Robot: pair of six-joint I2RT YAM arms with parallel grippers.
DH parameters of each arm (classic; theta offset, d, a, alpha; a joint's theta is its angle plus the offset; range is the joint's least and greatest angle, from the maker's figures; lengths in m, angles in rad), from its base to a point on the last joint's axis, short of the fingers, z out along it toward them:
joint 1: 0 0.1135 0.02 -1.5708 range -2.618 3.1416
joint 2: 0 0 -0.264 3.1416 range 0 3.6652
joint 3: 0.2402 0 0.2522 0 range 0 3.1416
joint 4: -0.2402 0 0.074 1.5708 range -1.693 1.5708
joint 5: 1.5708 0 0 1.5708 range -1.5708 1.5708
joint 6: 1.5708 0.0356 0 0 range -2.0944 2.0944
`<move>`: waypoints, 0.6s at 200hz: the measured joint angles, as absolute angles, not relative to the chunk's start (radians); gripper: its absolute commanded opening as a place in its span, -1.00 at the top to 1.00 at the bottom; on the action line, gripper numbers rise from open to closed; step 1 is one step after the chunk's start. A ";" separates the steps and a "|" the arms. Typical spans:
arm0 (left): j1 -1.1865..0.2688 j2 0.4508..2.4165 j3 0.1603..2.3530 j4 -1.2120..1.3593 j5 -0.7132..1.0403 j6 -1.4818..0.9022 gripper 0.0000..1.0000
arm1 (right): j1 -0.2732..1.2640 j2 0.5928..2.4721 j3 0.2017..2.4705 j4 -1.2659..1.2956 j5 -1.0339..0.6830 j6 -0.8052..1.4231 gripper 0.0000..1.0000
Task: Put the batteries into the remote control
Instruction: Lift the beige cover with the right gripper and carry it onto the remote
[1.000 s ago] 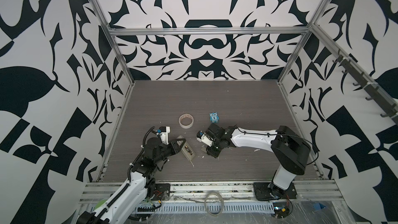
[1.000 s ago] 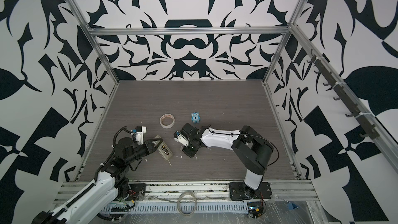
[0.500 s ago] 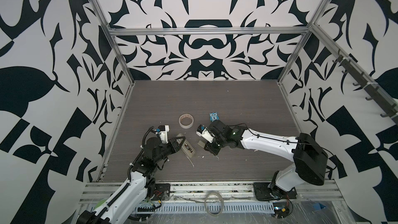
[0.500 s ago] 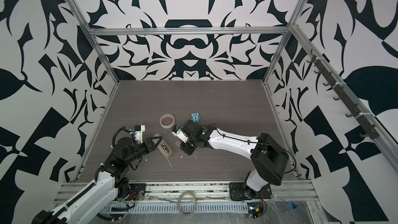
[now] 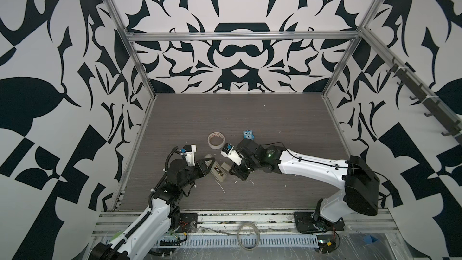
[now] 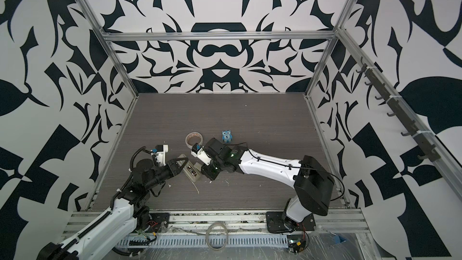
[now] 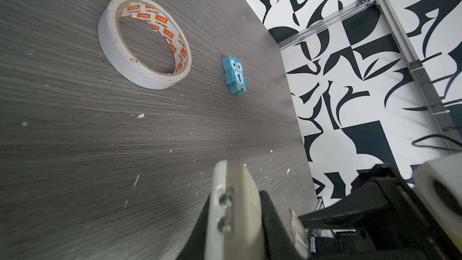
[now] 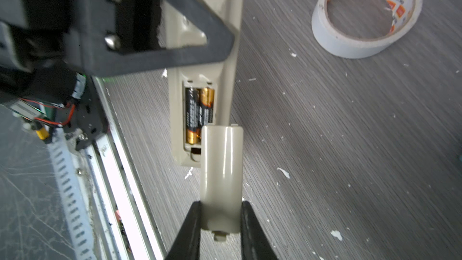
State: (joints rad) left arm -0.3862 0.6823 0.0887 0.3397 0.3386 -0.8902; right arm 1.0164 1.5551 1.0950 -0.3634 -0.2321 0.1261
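Low and left of centre in both top views, the left claw [image 5: 209, 164] clenches one end of the remote [image 5: 218, 170]. Both batteries [image 8: 198, 113] sit in its open compartment [image 8: 195, 150]; the right claw [image 8: 221, 206] grasps the battery cover [image 8: 221, 171], overlapping the compartment's end.

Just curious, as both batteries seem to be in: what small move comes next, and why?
Probably ease the battery cover, pinched in the right gripper's fingers, forward onto the remote control: both batteries lie in its back, uncovered.
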 measured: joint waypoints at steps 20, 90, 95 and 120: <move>-0.386 0.682 0.089 0.340 0.339 -0.890 1.00 | 1.019 1.562 1.121 -0.362 -0.244 0.136 0.92; -0.386 0.690 0.089 0.340 0.340 -0.889 1.00 | 1.037 1.617 1.162 -0.350 -0.270 0.153 0.93; -0.386 0.690 0.089 0.340 0.340 -0.889 1.00 | 1.037 1.622 1.162 -0.350 -0.270 0.154 0.92; -0.386 0.689 0.089 0.339 0.339 -0.889 1.00 | 1.039 1.638 1.162 -0.350 -0.273 0.157 0.93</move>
